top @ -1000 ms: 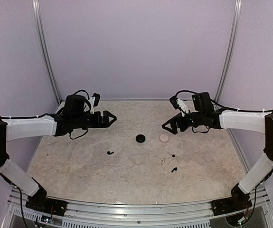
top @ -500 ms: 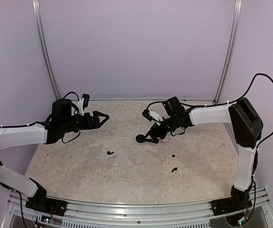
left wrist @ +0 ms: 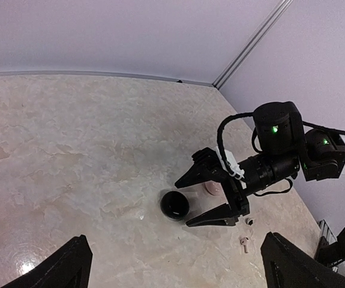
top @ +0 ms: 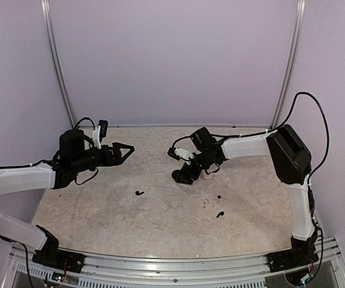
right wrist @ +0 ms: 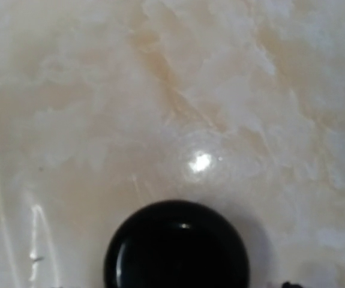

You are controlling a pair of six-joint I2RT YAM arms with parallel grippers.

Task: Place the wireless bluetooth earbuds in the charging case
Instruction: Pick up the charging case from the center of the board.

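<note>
A round black puck-shaped case [top: 174, 176] lies mid-table, with a pink puck [top: 209, 176] to its right. My right gripper [top: 182, 177] is low over the black puck, jaws open. In the left wrist view its two fingers straddle the right side of the puck [left wrist: 174, 205]. The puck fills the bottom of the right wrist view [right wrist: 176, 249]. Black earbuds lie at left [top: 138, 193] and front right [top: 219, 213], a tiny black one [top: 219, 197] sits near a pale one [top: 206, 203]. My left gripper [top: 126, 149] is open and empty, raised at the left.
The pale earbud [left wrist: 243, 242] and a small dark bud [left wrist: 249, 221] lie in front and to the right of the right gripper's fingers. The pink puck [left wrist: 211, 188] is partly hidden behind the right gripper. Walls with metal rails close the back and sides.
My right arm has swung left and down from the right side to the black puck. My left gripper has drawn back a little to the left.
</note>
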